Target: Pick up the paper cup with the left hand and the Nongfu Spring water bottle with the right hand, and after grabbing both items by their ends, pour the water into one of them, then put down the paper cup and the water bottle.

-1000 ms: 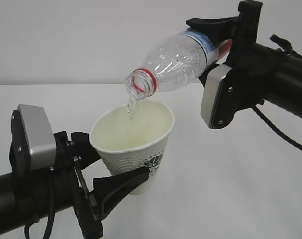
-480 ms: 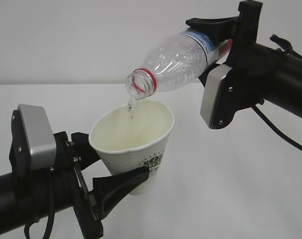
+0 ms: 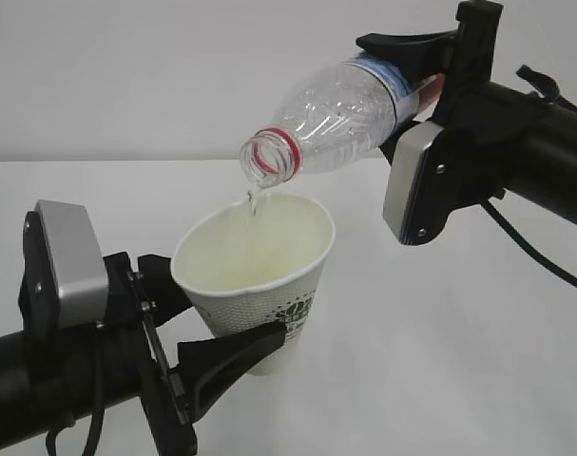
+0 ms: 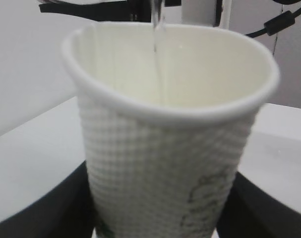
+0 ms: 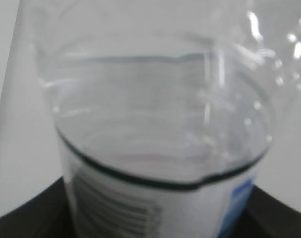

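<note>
Nothing has shifted: right hand [image 3: 416, 66] clamps the tilted Nongfu Spring water bottle [image 3: 331, 109], water [image 3: 253, 199] streaming into the paper cup [image 3: 255, 275] gripped by left hand [image 3: 212, 328]. Next: level bottle.

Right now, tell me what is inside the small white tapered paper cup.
A thin clear stream of water falls from the tilted clear plastic bottle past the cup's pale inner wall. The cup's near wall and rim hide its bottom, so any pooled water cannot be seen.
</note>
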Robot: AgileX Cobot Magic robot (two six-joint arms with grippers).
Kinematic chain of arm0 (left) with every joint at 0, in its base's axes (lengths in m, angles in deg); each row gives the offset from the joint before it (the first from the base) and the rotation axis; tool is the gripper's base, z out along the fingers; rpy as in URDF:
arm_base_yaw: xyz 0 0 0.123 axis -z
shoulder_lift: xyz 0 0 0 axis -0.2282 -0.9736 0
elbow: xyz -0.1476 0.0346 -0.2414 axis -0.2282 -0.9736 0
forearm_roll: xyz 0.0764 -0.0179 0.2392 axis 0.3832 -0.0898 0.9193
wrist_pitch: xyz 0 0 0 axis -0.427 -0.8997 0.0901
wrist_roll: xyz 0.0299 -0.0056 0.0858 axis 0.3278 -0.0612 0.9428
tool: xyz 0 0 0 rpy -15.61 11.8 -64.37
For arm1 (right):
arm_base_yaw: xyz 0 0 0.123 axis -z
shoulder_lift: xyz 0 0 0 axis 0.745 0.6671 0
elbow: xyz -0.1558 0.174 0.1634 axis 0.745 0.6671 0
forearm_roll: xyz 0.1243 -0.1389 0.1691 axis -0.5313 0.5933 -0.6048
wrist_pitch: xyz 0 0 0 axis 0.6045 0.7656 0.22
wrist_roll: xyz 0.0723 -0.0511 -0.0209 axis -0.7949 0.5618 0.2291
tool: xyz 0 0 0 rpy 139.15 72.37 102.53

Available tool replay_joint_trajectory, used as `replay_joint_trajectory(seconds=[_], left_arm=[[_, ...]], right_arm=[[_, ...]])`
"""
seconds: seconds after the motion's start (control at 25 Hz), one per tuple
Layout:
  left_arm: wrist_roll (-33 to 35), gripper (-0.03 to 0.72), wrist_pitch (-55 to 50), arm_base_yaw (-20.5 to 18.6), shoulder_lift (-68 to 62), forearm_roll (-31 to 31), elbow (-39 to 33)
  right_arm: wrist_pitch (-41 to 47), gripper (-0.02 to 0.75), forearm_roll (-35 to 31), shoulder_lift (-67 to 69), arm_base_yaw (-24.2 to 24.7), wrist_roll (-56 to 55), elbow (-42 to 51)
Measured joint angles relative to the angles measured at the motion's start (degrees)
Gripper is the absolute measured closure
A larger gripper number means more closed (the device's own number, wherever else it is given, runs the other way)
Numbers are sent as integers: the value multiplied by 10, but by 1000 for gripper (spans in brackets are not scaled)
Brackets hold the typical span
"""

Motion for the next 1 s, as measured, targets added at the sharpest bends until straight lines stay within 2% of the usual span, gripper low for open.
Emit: replay_joint_trajectory(seconds=[1.0], left_arm=[[0, 211, -1, 0, 0, 0, 0]], right_arm=[[0, 260, -6, 0, 0, 15, 0]])
